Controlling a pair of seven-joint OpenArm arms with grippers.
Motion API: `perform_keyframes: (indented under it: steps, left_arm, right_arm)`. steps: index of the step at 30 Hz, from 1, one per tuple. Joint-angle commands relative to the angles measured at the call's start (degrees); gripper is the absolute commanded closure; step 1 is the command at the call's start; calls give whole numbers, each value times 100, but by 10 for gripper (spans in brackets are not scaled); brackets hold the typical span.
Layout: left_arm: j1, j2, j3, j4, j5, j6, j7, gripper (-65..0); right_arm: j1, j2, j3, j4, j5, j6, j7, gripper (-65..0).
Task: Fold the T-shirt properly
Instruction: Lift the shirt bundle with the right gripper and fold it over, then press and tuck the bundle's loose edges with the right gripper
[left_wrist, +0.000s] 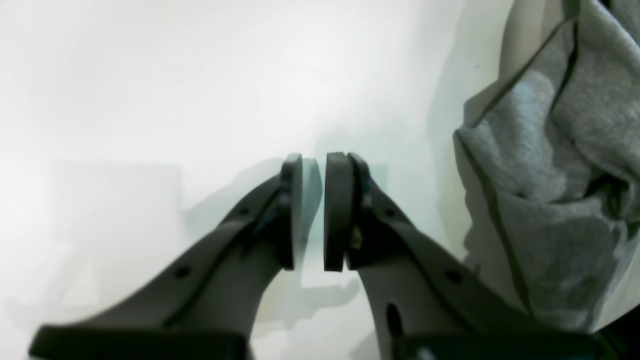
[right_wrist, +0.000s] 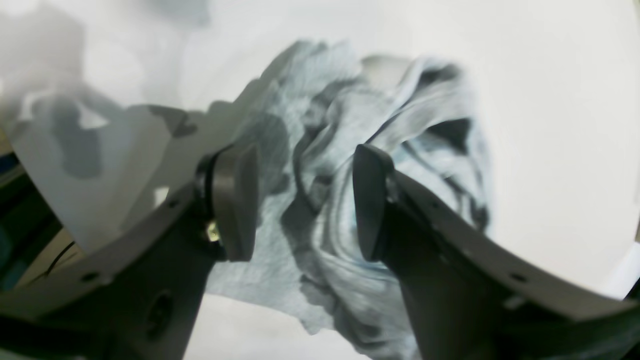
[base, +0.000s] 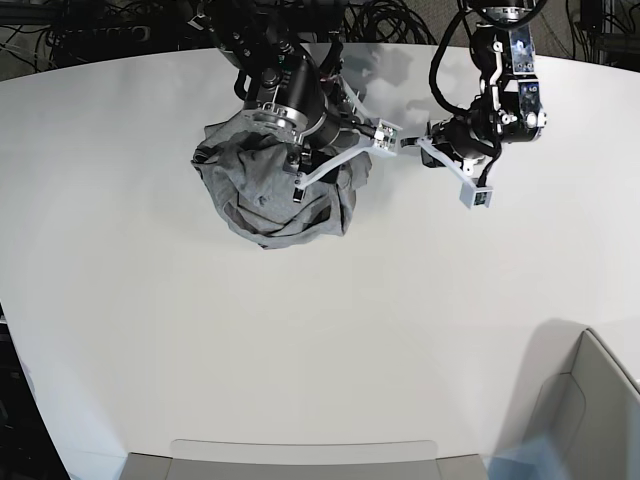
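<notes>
The T-shirt (base: 258, 200) lies as a crumpled heather-grey heap on the white table (base: 300, 350), at the back left of centre. My right gripper (base: 343, 162) hangs over the heap's right side, open. In the right wrist view its pads stand wide apart above the T-shirt (right_wrist: 340, 280), and nothing is between the right gripper's (right_wrist: 306, 155) fingertips. My left gripper (base: 472, 190) hovers over bare table to the right of the heap. In the left wrist view the left gripper (left_wrist: 314, 165) shows only a narrow slit between its pads and holds nothing; the T-shirt (left_wrist: 550, 200) is off to its right.
A grey bin (base: 590, 400) stands at the front right corner. A grey tray edge (base: 300, 460) runs along the table's front. Black cables (base: 400, 20) lie behind the table's back edge.
</notes>
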Motion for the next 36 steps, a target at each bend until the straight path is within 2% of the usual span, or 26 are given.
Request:
perform_keyframes:
  steps: [1,6,10,13,17,19,23,26,29,32,36]
  left_arm:
    - [-33,-21,-19,91,-56,-20,-43,-81]
    - [-33,-21,-19,91,-56,-28,-43,-81]
    - [-33,-21,-19,73,-56,-28,-43,-81]
    - [-33,-21,-19,73,-56,-28,-43,-81]
    - [-33,-21,-10,73,-56,-28,-43,-81]
    - [-33,-21,-2,73,-65,-28,-43,-81]
    - [-33,-21,-19,73,-65,-20,-43,-81]
    - [-33,-21,-19,73,-65,-20,-43,-81]
    - [-33,-12,-19,73,-65,-20,-43,-81]
    - [-33,-12,-19,73,-65,-20,-43,-81]
    - [-33,-12,-19,73,-65,-20,-43,-81]
  right_arm:
    - [121,-51,83,184,-41,89,16,-303]
    - [482,-86,1244,210,-41,89,16,-303]
    - [851,28,2299,184,-41,89,16,-303]
    - [974,327,2404,35,12,89,16,-303]
    - [965,362,2395,-431,12,89,16,-303]
    - [886,380,2193,-519,12,89,16,-303]
    - [464,467,1358,-132,3,89,16,-303]
    - [227,758,329,131,-6,89,16,-303]
    - [42,1004,-356,149,-23,89,16,-303]
    - [-116,1056,-708,149,-23,89,16,-303]
    - [-116,995,-523,228,-32,89,16,-303]
